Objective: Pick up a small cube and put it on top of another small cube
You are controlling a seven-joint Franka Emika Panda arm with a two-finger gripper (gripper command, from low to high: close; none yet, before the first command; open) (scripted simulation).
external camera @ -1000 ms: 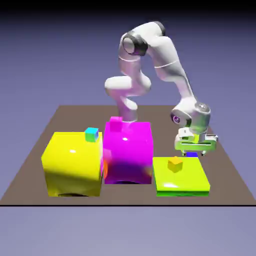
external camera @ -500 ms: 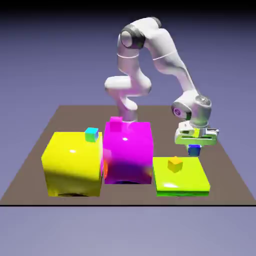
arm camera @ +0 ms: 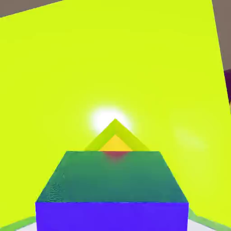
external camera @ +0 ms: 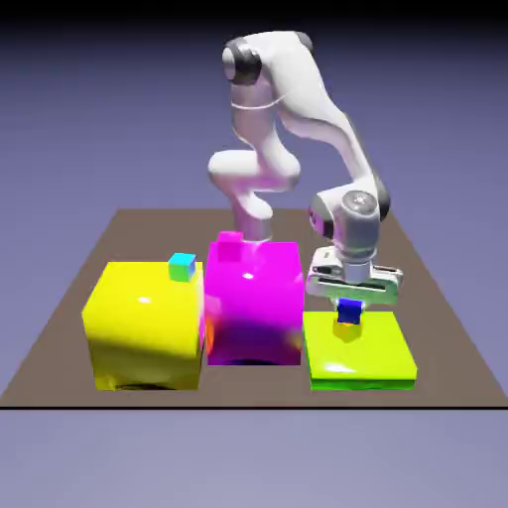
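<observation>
We see a yellow block [external camera: 146, 322] with a cyan cube [external camera: 182, 266], a magenta block [external camera: 255, 301], a green slab [external camera: 359, 349].

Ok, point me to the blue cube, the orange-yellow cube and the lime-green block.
Blue cube [external camera: 348, 313]: exterior view, front face, just below the tool.
Orange-yellow cube [external camera: 345, 332]: exterior view, visible front face under the blue cube.
Lime-green block [external camera: 372, 357]: exterior view, bare top surface toward its front right.

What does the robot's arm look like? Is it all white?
Mostly. The arm is glossy white with rounded, tube-like segments and dark grey caps at the joints. The hand is a wide, pale grey-white bar. No cables or markings show.
</observation>
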